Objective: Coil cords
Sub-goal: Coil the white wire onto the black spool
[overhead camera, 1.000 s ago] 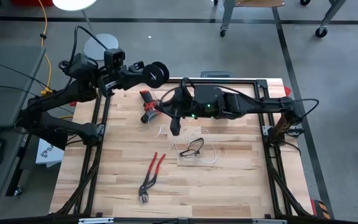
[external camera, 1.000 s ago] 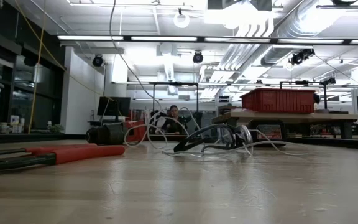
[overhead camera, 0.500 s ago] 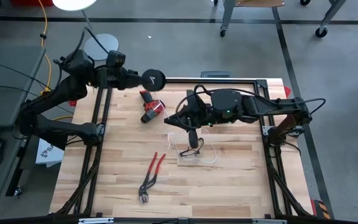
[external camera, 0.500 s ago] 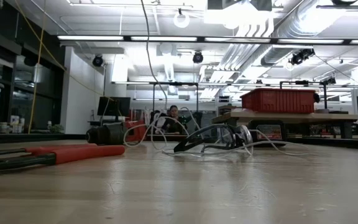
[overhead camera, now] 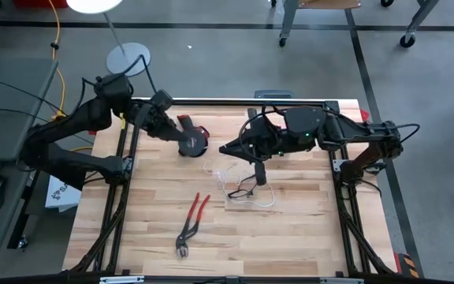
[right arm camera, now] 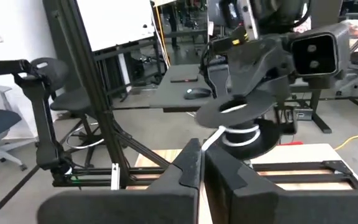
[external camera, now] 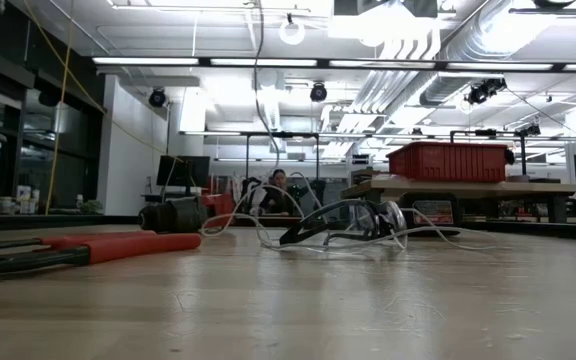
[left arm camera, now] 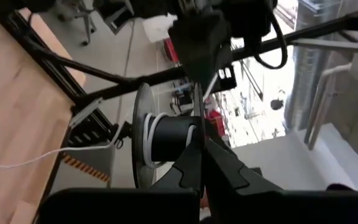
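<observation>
Overhead, right gripper (overhead camera: 260, 178) pinches cord (overhead camera: 268, 202) — spool (overhead camera: 192, 141) well apart.

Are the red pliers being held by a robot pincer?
No, the red pliers lie alone on the table, away from both pincers.

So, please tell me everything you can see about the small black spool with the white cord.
The black spool is a round reel with two flat flanges and a dark core, looking like plastic. A few turns of white cord sit on the core. The shut left tool holds it in the air above the table's far left part. From it the cord runs to the shut right tool, which pinches it, and on to a loose tangle on the wooden table.
</observation>
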Available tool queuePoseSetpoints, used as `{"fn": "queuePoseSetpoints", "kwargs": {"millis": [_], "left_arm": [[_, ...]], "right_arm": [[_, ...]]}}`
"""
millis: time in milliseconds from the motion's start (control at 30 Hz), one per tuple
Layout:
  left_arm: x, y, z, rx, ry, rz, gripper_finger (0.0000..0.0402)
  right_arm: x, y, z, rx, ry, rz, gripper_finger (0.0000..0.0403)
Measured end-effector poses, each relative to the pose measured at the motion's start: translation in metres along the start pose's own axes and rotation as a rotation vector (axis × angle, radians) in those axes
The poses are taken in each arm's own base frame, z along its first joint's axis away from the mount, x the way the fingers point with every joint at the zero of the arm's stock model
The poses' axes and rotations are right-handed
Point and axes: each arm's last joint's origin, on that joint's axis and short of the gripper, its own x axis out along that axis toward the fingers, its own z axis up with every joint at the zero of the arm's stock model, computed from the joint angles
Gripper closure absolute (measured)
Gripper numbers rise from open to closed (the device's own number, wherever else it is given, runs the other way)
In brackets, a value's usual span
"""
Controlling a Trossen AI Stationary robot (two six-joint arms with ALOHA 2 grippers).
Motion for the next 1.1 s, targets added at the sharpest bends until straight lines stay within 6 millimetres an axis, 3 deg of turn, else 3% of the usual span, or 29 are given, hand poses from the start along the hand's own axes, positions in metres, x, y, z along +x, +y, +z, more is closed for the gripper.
{"fn": "queuePoseSetpoints", "kwargs": {"millis": [333,600,833,1100], "left_arm": [[0.04,0.001,-0.003,-0.06,0.178,-0.129,0.0401],[0.071,0.003,0.012,-0.025,0.203,-0.316,0.0401],[0.089,0.008,0.027,0.083,0.129,-0.497,0.0402],[0.084,0.003,0.037,0.328,-0.125,-0.637,0.0401]], "right_arm": [[0.002,-0.022,0.003,-0.036,-0.018,-0.05,0.0403],[0.009,-0.029,0.007,-0.05,-0.078,-0.027,0.0403],[0.009,-0.03,0.01,-0.021,-0.127,-0.076,0.0396],[0.013,-0.031,0.009,0.019,-0.138,-0.117,0.0321]]}}
